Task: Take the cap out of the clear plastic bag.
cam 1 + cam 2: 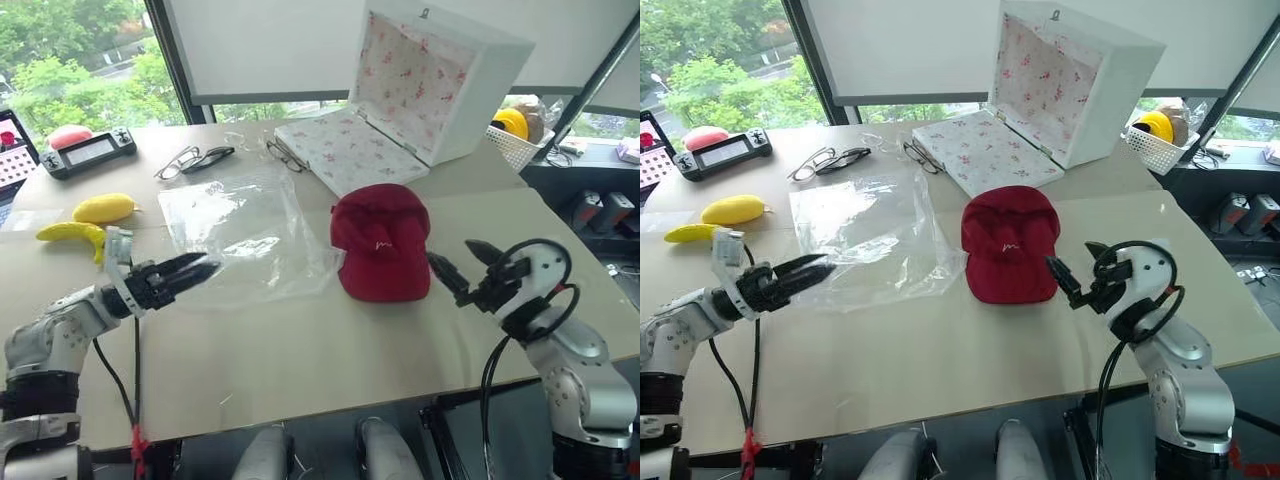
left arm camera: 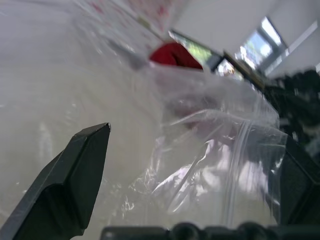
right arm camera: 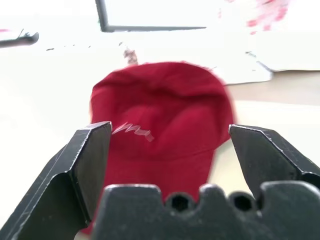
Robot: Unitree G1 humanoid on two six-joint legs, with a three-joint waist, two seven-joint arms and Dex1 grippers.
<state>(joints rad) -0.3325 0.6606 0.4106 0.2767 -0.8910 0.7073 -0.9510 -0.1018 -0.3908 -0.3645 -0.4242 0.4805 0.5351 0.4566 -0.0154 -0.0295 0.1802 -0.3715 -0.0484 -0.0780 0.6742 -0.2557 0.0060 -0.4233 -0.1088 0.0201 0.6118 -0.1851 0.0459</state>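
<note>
The cap (image 1: pixel 381 243) lies on the tabletop (image 1: pixel 300 350) just beside the bag (image 1: pixel 245 235), fully out. Both grippers, left (image 1: pixel 190 272) and right (image 1: pixel 462 262), hang apart and empty; only withdrawal seems left.

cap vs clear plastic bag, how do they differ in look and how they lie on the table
The cap is opaque dark red fabric with a small white mark; the clear plastic bag is see-through and glossy, with the table showing through it. The cap stands domed with its brim toward the robot; the bag lies flat and crinkled. The bag spreads wider than the cap. Both rest on the table side by side, the cap outside the bag, neither held.
</note>
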